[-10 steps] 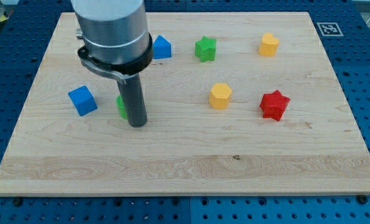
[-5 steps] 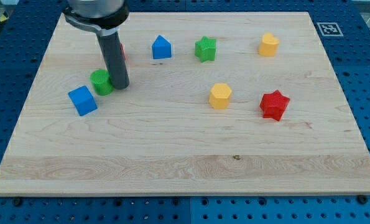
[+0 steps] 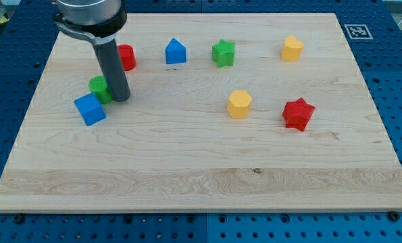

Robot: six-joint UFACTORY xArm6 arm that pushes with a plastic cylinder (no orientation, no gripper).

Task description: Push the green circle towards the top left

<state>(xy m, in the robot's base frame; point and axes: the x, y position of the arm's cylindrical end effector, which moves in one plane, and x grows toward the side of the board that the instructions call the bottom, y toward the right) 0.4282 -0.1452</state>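
Board (image 3: 201, 175): pale wooden top carrying eight blocks. Arm: the rod descends from the view's upper left; there are no fingers on this rig, so nothing can be held, only pushed.

My tip (image 3: 119, 98) rests on the board touching the green circle (image 3: 98, 88) from its 3 o'clock side. Over the last second the tip has travelled towards 10 o'clock, and the green circle has slid that way with it. It now lies in the board's left part, touching or almost touching the blue cube (image 3: 90, 109) at its 7 o'clock, with the red block (image 3: 126, 57) near at 1 o'clock.

Judgement: the push is under way and the direction broadly right, yet the top-left corner is still well apart. A push from 3 o'clock drives mostly leftward; contact nearer 5 o'clock would serve better, and the blue cube may be dragged along.

Untouched: blue house (image 3: 176, 51), green star (image 3: 223, 52), two yellow blocks (image 3: 292, 48) (image 3: 239, 104), red star (image 3: 298, 113).
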